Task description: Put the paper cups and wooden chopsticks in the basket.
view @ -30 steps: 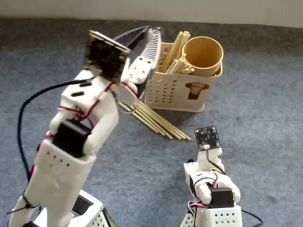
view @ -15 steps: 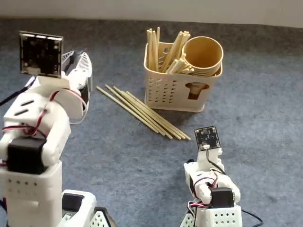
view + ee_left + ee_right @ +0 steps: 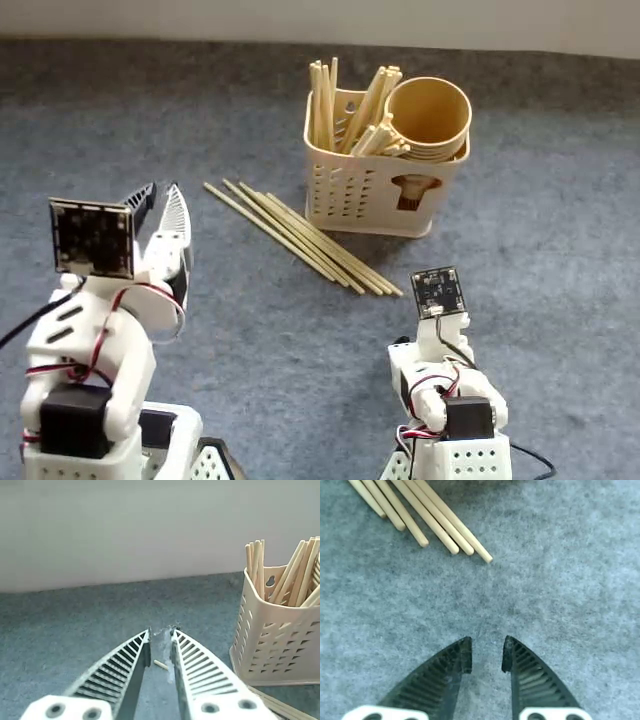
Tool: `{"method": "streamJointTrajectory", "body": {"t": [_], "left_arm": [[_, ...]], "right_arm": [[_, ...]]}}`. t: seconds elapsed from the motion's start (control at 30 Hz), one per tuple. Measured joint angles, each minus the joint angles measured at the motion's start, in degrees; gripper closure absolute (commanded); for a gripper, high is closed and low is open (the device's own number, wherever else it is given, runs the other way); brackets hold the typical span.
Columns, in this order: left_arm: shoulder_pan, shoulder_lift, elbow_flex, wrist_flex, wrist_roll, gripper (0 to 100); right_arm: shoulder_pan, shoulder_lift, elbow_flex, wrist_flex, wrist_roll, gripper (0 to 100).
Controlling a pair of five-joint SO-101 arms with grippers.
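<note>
Ahead of right jaws, loose chopsticks.

The right gripper is black, its fingers ribbed along the inner edges. Ahead of it the loose wooden chopsticks are pale straw-yellow against a blue-grey, finely flecked carpet. The left gripper is pale grey-white with a slatted lattice pattern (from the high view one of its fingers looks black). Ahead of it and off to one side, the basket is cream with rows of dark slots. The paper cups inside are mustard tan.
</note>
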Motion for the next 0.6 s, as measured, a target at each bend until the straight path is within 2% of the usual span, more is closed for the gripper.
{"method": "streamJointTrajectory", "body": {"t": [0.2,0.37,0.6], "left_arm": [[-3.9,-9.8,12.7,-4.7,0.0,90],[-6.2,-15.3,22.1,-8.0,0.0,81],[-11.0,-24.6,34.0,-8.4,0.0,81]], "right_arm": [[0.0,0.0,0.0,0.0,0.0,87.9],[0.0,0.0,0.0,0.0,0.0,87.9],[0.0,0.0,0.0,0.0,0.0,87.9]]}}
